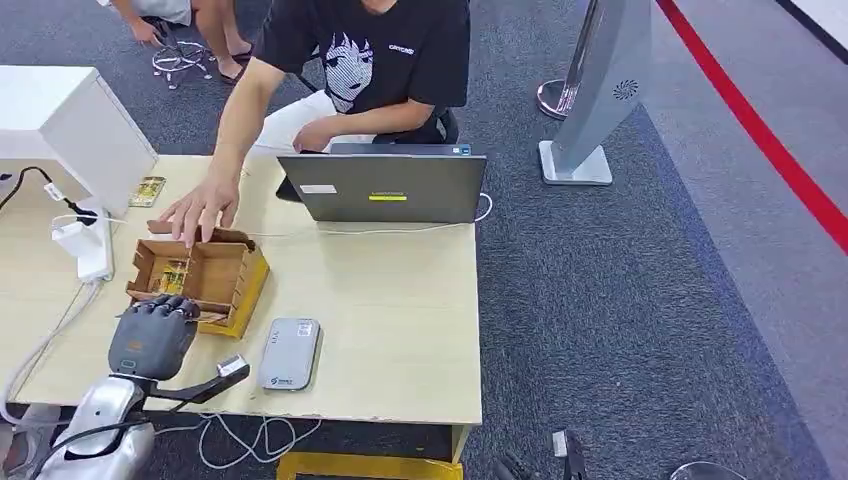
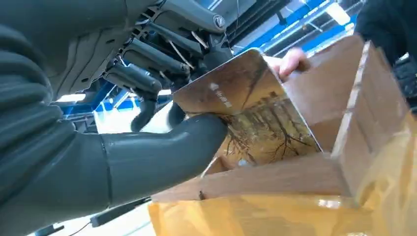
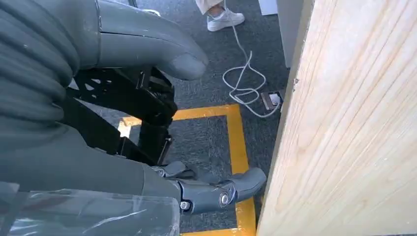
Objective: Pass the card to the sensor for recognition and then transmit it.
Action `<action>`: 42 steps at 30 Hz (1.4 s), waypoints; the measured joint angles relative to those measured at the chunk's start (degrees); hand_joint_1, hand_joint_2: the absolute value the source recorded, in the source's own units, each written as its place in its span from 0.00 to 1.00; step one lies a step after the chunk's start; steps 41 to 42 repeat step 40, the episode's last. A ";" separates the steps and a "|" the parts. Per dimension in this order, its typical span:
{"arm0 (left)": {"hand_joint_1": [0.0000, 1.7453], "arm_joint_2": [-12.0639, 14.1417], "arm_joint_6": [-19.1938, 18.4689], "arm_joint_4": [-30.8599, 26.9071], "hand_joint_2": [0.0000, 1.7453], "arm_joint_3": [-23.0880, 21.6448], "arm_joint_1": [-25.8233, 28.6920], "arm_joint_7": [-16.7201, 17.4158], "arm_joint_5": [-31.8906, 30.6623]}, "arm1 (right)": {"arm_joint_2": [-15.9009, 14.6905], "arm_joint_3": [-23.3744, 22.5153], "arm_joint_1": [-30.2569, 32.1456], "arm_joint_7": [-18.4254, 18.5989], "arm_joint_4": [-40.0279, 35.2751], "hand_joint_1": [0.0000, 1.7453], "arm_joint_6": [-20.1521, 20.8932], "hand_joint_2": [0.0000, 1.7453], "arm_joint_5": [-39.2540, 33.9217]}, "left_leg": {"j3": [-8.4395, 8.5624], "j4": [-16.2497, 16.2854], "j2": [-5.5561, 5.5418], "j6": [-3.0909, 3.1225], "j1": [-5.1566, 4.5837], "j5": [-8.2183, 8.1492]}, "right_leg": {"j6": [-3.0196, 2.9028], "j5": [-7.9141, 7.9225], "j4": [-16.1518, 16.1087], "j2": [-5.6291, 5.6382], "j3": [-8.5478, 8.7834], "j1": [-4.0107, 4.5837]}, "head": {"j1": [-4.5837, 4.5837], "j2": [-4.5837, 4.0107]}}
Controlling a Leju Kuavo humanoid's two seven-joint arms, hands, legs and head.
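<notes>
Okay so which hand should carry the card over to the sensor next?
Left. The left hand already pinches the card at the wooden box, close to the grey sensor. The right hand hangs beside the table edge, holding nothing.

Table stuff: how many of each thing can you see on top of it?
Laptop: 1
Wooden card box: 1
Grey card sensor: 1
White box: 1
White charger: 1
Cards: 3, one by the white box, one lying inside the card box, one held by the left hand at the card box
Total: 8

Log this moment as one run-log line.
left hand: pinches brown picture card in wooden box | right hand: empty | person's hand: on box
</notes>
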 joint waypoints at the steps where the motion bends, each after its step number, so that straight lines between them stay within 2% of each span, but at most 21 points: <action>1: 1.00 -0.13 0.31 -0.31 1.00 0.00 0.01 -0.13 0.00 | 0.00 0.00 -0.01 0.02 0.00 0.00 0.00 1.00 0.04 | 0.00 0.00 0.00 0.00 0.00 0.00 | 0.00 0.00 0.00 0.00 0.00 0.00 | 0.00 0.00; 7: 1.00 -1.64 1.38 -4.61 1.00 0.02 -0.45 -0.15 0.19 | 0.17 0.00 -0.05 0.13 0.00 0.00 -0.04 1.00 0.11 | 0.01 0.00 0.00 0.01 0.00 0.01 | 0.00 0.01 0.00 -0.01 0.00 0.00 | 0.00 0.00; 14: 1.00 -3.26 -1.46 -13.32 1.00 0.09 -3.24 -0.74 2.86 | 0.20 0.00 -0.05 0.20 -0.02 0.00 -0.07 1.00 0.24 | 0.01 0.01 0.00 0.00 0.00 0.02 | 0.01 0.04 0.00 0.00 0.01 0.00 | 0.00 0.00; 20: 1.00 -4.57 -2.90 -18.18 1.00 0.09 -4.38 -1.36 3.96 | 0.20 0.00 -0.09 0.22 -0.02 0.00 -0.09 1.00 0.24 | 0.01 0.01 0.00 0.00 0.00 0.01 | 0.01 0.04 0.00 0.00 0.00 0.00 | 0.00 -0.02; 34: 1.00 -5.94 -3.82 -21.42 1.00 0.09 -5.48 -1.36 3.69 | 0.20 0.00 -0.11 0.26 0.00 0.00 -0.04 1.00 0.13 | 0.01 0.01 0.01 0.00 0.00 0.01 | 0.01 0.04 0.00 0.02 0.00 0.00 | 0.00 0.00; 35: 0.19 -6.03 -3.86 -21.47 1.00 0.09 -5.48 -1.36 3.63 | 0.20 0.00 -0.11 0.26 0.00 0.00 -0.04 1.00 0.11 | 0.01 0.01 0.01 0.01 0.00 0.01 | 0.01 0.04 0.00 0.02 0.00 0.00 | 0.00 0.00; 36: 0.00 -6.10 -3.93 -21.55 1.00 0.09 -5.48 -1.33 3.54 | 0.20 0.02 -0.11 0.26 0.00 0.00 -0.02 1.00 0.07 | 0.00 0.01 0.01 0.01 0.00 0.01 | 0.01 0.04 0.00 0.02 -0.01 0.00 | 0.00 0.00; 42: 0.00 -6.14 -4.11 -21.58 1.00 0.09 -5.48 -1.16 3.02 | 0.20 0.00 -0.12 0.26 0.00 0.00 -0.02 1.00 0.06 | 0.00 0.01 0.01 0.01 0.00 0.01 | 0.01 0.03 0.00 0.01 -0.01 0.00 | 0.00 0.00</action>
